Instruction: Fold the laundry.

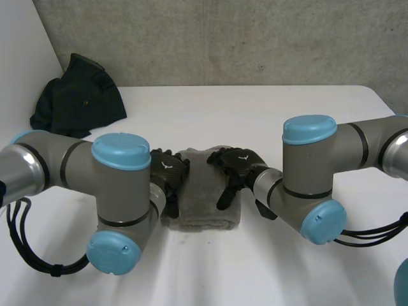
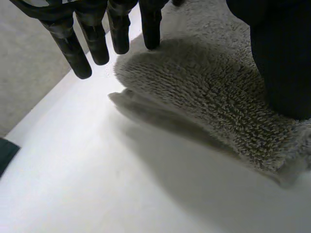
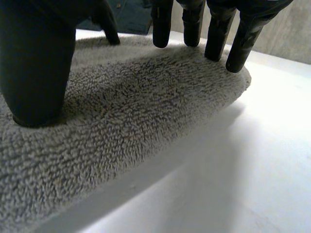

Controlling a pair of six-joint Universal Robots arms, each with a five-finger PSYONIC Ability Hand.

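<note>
A grey towel (image 1: 203, 194), folded into a small thick rectangle, lies on the white table (image 1: 255, 127) between my two arms. My left hand (image 1: 169, 173) rests on its left side, fingers (image 2: 119, 26) straight and reaching just past the towel's edge (image 2: 194, 97), thumb pressed on the pile. My right hand (image 1: 234, 169) lies open on the towel's right side. Its straight fingers (image 3: 216, 29) point left across the towel (image 3: 136, 107) and its thumb (image 3: 34, 63) bears down on the cloth.
A dark garment (image 1: 78, 97) lies heaped at the table's back left corner, against the wall. A grey concrete wall runs behind the table.
</note>
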